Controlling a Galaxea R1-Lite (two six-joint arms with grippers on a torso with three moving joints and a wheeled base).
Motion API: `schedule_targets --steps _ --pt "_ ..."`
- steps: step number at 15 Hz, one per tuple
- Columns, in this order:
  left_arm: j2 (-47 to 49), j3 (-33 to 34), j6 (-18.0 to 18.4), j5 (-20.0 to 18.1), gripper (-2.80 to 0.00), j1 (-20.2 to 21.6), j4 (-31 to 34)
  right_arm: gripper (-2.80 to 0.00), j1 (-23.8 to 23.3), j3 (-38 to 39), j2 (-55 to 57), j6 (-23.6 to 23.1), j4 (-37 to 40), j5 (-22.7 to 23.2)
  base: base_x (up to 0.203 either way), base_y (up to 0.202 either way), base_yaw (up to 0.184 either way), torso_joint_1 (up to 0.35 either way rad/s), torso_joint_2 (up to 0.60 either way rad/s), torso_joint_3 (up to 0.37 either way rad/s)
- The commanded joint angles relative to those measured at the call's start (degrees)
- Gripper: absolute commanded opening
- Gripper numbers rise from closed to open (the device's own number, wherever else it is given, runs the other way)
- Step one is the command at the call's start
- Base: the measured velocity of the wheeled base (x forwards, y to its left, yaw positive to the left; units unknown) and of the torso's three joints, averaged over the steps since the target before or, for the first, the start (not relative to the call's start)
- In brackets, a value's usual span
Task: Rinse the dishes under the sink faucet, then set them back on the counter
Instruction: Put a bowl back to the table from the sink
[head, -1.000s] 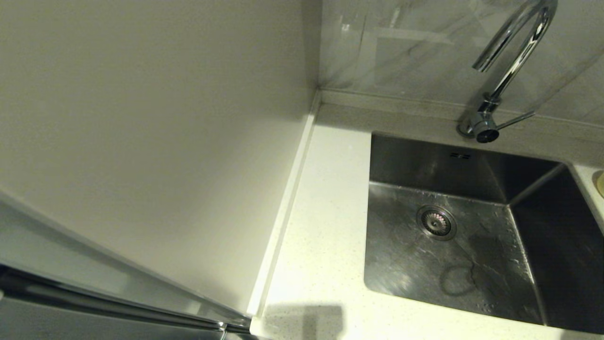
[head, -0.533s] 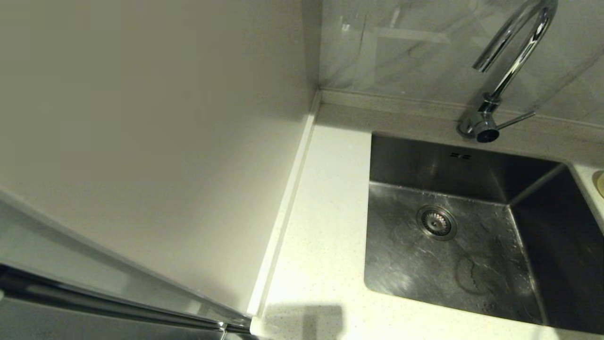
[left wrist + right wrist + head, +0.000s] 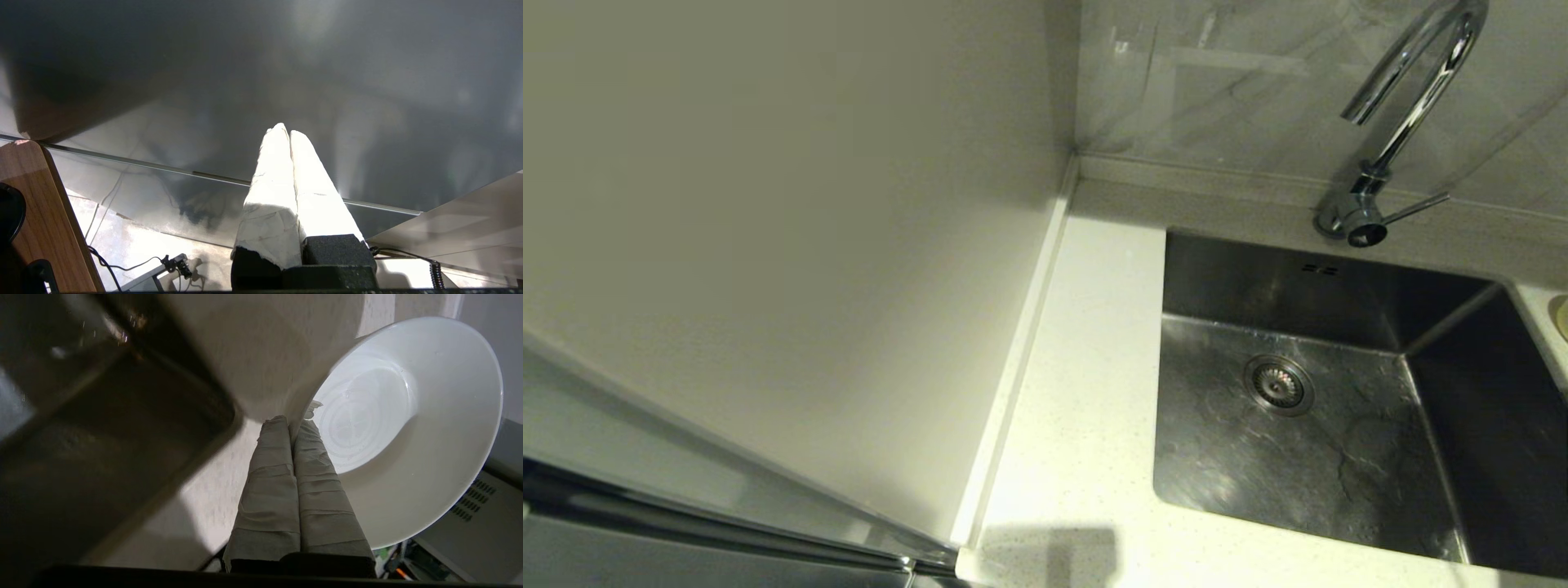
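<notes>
In the right wrist view my right gripper [image 3: 291, 422] is shut on the rim of a white bowl [image 3: 408, 416], which hangs tilted over the speckled counter [image 3: 212, 498] beside a corner of the sink [image 3: 102, 437]. The head view shows neither gripper. It shows the steel sink [image 3: 1339, 474] with its drain strainer [image 3: 1278, 385], holding no dishes, and the chrome faucet [image 3: 1413, 98] with its side lever [image 3: 1417, 206] behind it. A sliver of the yellow bowl [image 3: 1561, 317] shows at the right edge. My left gripper [image 3: 286, 130] is shut on nothing, parked low. The third bowl is out of view.
A tall pale panel [image 3: 768, 245] stands along the left of the white counter [image 3: 1078, 392]. A tiled wall [image 3: 1241, 82] rises behind the faucet. Beside the parked left gripper are a wooden board [image 3: 45, 212] and cables on the floor [image 3: 135, 265].
A dark ring-shaped mark on the sink floor drifted right and is gone now. Faucet, lever and counter look the same.
</notes>
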Motion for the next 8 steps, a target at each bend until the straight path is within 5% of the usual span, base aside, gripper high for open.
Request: schedule_targets --steps 1,8 --pt "0.0 0.2 0.0 0.0 -2.80 0.0 0.0 -2.80 -2.9 -0.1 5.4 0.1 -3.1 -0.2 0.000 0.000 0.000 0.000 0.00 0.000" --pt "0.0 0.2 0.0 0.0 -2.80 -0.1 0.0 -2.80 -4.7 -0.4 9.9 0.3 -8.1 0.3 0.000 0.000 0.000 0.000 0.00 0.000"
